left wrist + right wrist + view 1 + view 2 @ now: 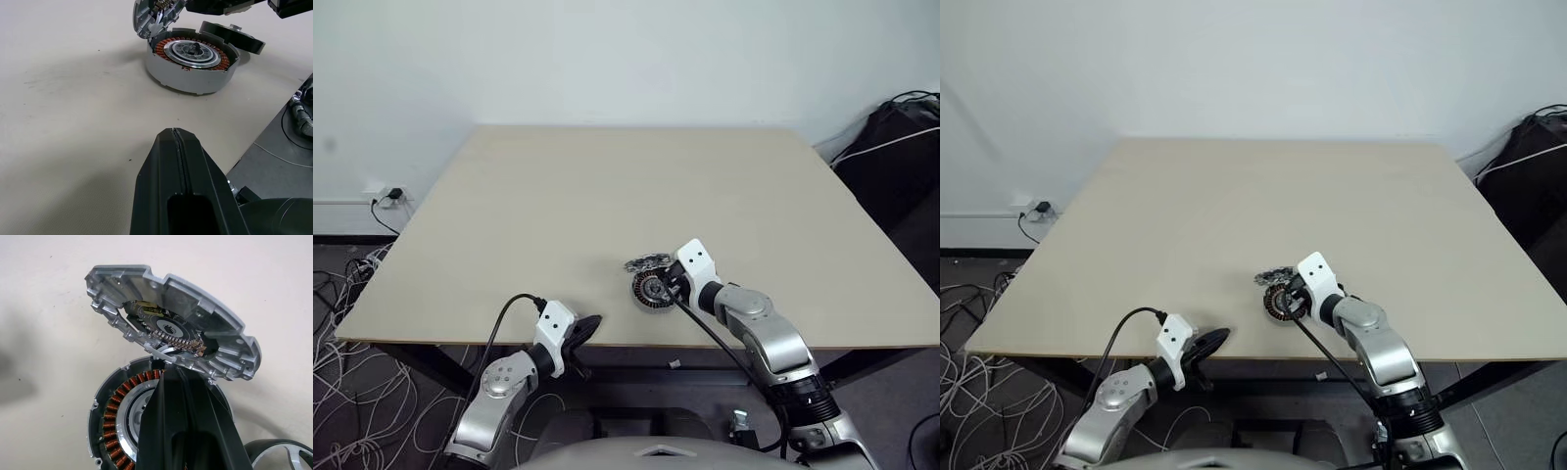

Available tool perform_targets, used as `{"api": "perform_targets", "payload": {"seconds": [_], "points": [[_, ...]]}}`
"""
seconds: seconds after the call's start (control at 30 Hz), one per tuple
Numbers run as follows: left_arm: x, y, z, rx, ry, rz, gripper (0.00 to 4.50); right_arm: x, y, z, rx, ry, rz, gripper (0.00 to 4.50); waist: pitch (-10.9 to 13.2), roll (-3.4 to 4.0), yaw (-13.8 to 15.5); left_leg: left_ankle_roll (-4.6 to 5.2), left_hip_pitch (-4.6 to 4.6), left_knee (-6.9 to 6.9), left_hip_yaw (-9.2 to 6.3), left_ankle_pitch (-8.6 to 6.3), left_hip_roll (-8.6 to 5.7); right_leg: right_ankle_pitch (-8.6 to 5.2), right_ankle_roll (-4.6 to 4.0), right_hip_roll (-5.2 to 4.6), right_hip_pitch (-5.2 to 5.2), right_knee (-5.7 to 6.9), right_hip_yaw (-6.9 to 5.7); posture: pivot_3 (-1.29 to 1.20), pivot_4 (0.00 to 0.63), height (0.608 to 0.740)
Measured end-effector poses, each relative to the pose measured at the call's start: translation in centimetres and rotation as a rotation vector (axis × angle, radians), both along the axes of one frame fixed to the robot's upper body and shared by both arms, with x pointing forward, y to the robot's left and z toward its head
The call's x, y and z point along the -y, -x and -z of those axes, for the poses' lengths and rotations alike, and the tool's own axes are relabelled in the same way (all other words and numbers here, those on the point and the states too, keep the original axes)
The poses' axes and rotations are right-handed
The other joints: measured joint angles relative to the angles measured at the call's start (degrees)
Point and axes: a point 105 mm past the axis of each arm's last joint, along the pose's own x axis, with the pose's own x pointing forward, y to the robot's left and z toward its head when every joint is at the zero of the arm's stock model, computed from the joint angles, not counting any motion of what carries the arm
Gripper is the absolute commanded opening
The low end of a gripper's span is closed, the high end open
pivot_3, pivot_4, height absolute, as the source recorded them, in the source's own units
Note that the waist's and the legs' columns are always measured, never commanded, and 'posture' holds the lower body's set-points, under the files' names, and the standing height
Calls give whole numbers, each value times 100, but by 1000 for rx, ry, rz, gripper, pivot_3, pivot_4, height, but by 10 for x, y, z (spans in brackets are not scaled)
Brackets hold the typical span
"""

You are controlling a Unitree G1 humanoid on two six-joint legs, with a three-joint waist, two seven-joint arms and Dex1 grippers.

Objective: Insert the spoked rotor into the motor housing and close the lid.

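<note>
Meanwhile, low and centre in the frame, the right gripper [168, 377], fingers pressed together, props the lid [171, 328] tilted above the motor housing [191, 61], the spoked rotor [234, 38] just beside it, the shut left gripper [590, 326] farther off.

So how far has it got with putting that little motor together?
Nothing is finished yet. The motor housing sits open on the table, copper windings showing. The spoked rotor lies beside it, not yet inserted. In hand: the shut right gripper is at the lid, which stands tilted up over the housing. Left to do: insert the rotor, then close the lid.
</note>
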Motion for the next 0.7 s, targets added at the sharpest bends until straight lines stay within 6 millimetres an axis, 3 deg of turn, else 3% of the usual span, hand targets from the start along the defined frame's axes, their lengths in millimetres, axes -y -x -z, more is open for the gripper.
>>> {"api": "perform_targets", "payload": {"seconds": [0.7], "points": [[0,1,1,-4,-1,-2,0,4,14,21,-118,48,-76,9,2,-1,3,1,0,0,0,-1,0,0,0,-1,0,-1,0,0,0,740]]}}
